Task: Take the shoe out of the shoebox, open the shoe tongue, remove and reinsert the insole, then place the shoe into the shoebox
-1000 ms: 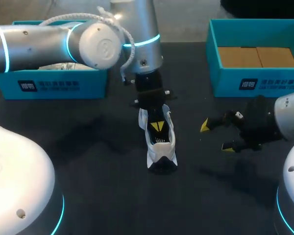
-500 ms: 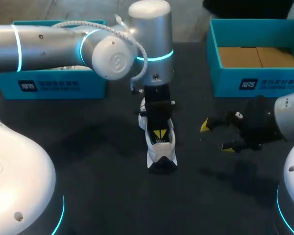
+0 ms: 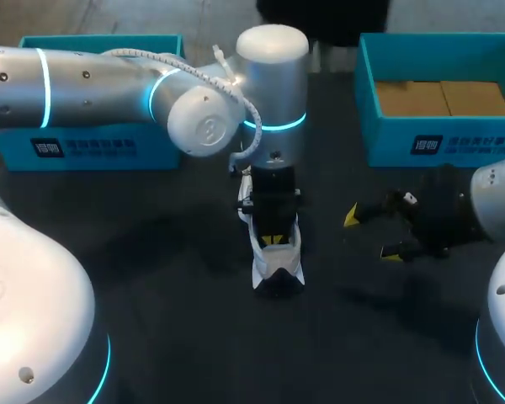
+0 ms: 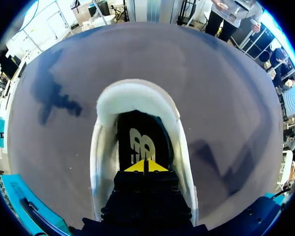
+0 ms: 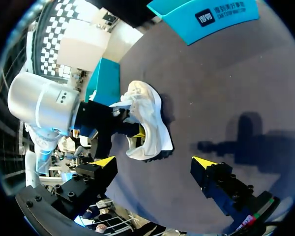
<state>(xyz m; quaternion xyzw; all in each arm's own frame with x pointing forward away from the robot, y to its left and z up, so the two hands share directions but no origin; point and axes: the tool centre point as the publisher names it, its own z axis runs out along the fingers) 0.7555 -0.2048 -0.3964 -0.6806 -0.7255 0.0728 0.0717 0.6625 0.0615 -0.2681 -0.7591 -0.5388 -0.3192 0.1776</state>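
Left end effector (image 4: 146, 167), tips pressed together, has slid deeper into the shoe (image 3: 278, 266) at desk centre, reaching the insole (image 4: 140, 141); likely pressing it down. Right end effector (image 3: 372, 234) hangs spread, right of the shoe.

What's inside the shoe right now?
The left gripper, jaws together, sits above the dark printed insole. The gripper's body hides the rest of the insole.

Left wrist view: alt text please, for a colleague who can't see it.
The left gripper, yellow tips closed together, sits inside the opening of a white shoe on the dark table. The shoe's dark insole, with a pale logo, lies just ahead of the tips.
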